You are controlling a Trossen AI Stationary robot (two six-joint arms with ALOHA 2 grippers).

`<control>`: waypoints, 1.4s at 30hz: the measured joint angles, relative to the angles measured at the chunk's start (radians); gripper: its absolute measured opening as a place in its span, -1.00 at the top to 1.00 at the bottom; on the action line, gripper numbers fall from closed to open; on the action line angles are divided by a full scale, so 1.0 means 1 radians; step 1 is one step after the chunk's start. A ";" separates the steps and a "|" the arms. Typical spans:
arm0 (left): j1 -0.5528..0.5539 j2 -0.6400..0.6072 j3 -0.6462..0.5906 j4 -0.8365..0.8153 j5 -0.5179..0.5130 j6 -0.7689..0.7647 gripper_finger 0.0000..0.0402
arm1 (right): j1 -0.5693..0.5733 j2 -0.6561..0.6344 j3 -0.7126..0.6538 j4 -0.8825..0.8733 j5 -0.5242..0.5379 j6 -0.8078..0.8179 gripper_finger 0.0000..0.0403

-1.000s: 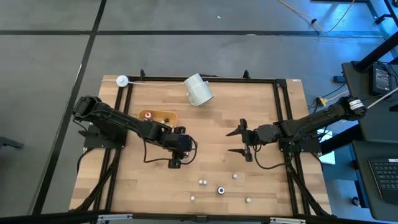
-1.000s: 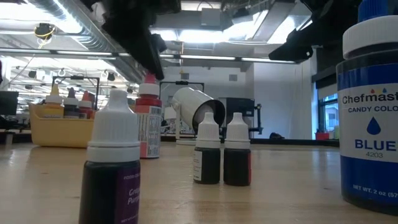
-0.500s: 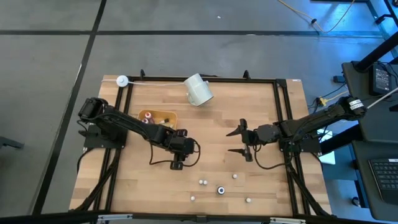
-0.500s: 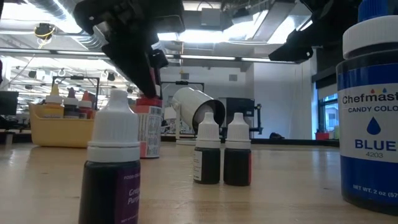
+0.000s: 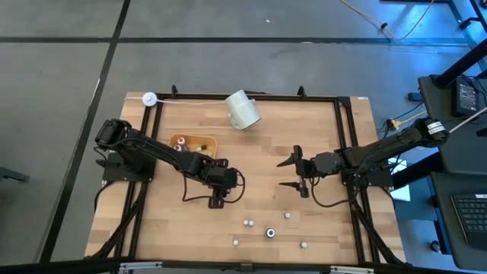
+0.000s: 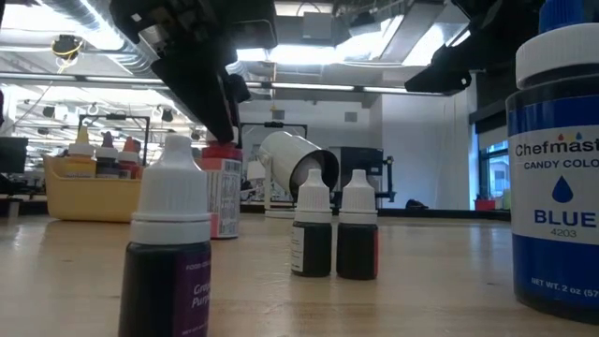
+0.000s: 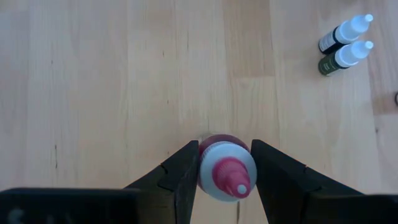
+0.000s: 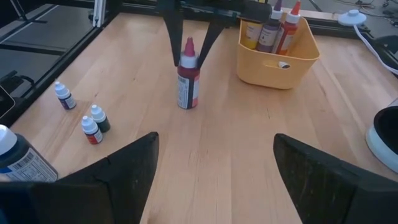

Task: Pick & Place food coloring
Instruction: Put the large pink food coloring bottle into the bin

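A red food coloring bottle [image 8: 188, 84] with a white shoulder and red nozzle stands upright on its base at the table's middle left [image 5: 216, 201]. My left gripper [image 7: 224, 145] reaches down over it, open, one finger on each side of its top. My right gripper [image 5: 280, 173] hovers wide open and empty at the table's middle right. Several small dropper bottles [image 5: 247, 223] and a blue-labelled bottle [image 5: 270, 232] stand near the front edge. More bottles stand in the yellow tray [image 5: 199, 140]. My left gripper's fingers [image 7: 186, 168] stand close against both sides of the red bottle's white shoulder [image 7: 208, 177]. Whether they touch it I cannot tell. They come from above, slanting down. The bottle stands upright on the table.
A white cup [image 5: 243, 110] lies on its side at the far edge. In the low view a purple bottle [image 6: 173, 253], two small bottles [image 6: 332, 229] and the blue bottle [image 6: 557, 178] stand close to the camera. Bare wood lies between the two grippers.
My left gripper has sunk around the top of the red bottle, then kept still. The bottle has stayed where it stood on the table.
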 joint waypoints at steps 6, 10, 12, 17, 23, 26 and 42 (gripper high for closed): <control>0.000 -0.001 0.000 -0.004 -0.001 0.016 0.34 | 0.000 0.000 0.000 0.000 0.000 0.000 -0.57; 0.000 -0.001 0.000 -0.004 -0.002 0.044 0.39 | 0.000 0.000 0.000 0.000 0.000 -0.001 -0.57; 0.000 -0.001 0.000 -0.004 -0.018 0.043 0.41 | 0.000 0.000 0.000 0.000 0.000 -0.002 -0.57; 0.000 -0.001 0.000 -0.004 -0.043 0.035 0.42 | 0.000 0.000 0.000 -0.001 0.000 -0.004 -0.57; 0.000 -0.038 -0.002 -0.028 -0.048 -0.063 0.42 | 0.000 0.000 0.000 -0.001 0.000 -0.005 -0.57; 0.005 -0.101 -0.002 -0.070 -0.079 -0.165 0.42 | 0.000 0.000 0.000 -0.005 0.001 -0.005 -0.57; 0.017 -0.466 -0.001 -0.495 -0.537 -0.498 0.42 | 0.000 0.000 0.000 -0.011 0.003 -0.005 -0.57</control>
